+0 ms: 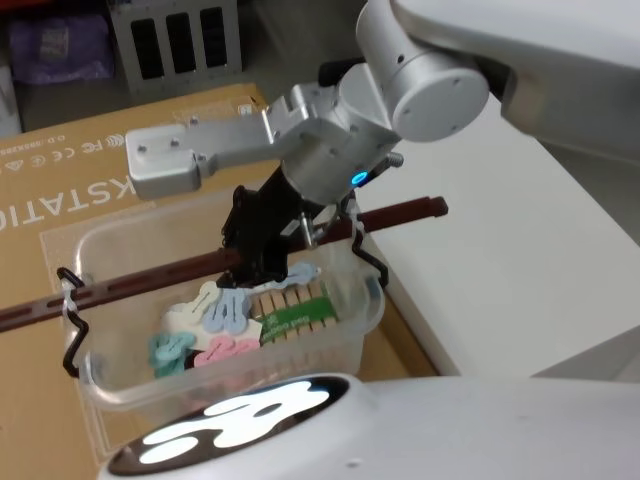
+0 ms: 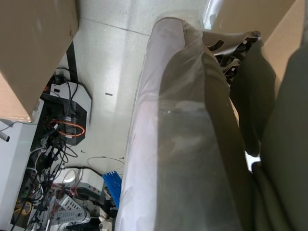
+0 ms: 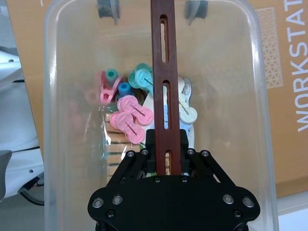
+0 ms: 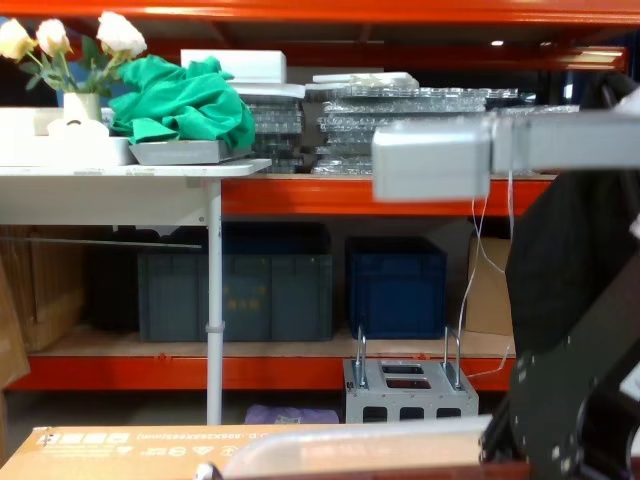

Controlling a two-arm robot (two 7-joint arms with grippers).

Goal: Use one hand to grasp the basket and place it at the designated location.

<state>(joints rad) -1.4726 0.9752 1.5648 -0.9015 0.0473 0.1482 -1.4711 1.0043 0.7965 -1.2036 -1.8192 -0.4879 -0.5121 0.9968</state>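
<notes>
**Head view.** The basket (image 1: 120,390) sits on a cardboard sheet (image 1: 60,190); whether it bears on the sheet or hangs just clear cannot be told. Its long axis runs left to right, the right end set slightly farther from the robot. A brown slotted handle (image 1: 150,277) spans it along that axis, hung on black wire hooks (image 1: 70,320) at both short ends. The right gripper (image 1: 258,262) reaches down from the upper right and meets the handle near its middle. Wooden pegs (image 1: 290,305) and pastel clips (image 1: 222,318) lie in the bottom. A white table (image 1: 520,260) stands close to the right.

**Left wrist view.** A pale sleeved column, a floor (image 2: 106,62) and loose cables (image 2: 53,144) beside a cardboard box (image 2: 33,43).

**Right wrist view.** Seen from above, the right gripper (image 3: 168,161) has its jaws pinched onto the handle (image 3: 166,57), one on each side. The handle bisects the basket (image 3: 52,120) lengthwise, over the clips (image 3: 130,115).

**Chest view.** The basket rim (image 4: 350,437) shows low, above the cardboard edge (image 4: 120,447). The right gripper (image 4: 560,400) masks its right end. Behind are blue crates (image 4: 395,285) and a grey metal box (image 4: 408,390), well apart.
</notes>
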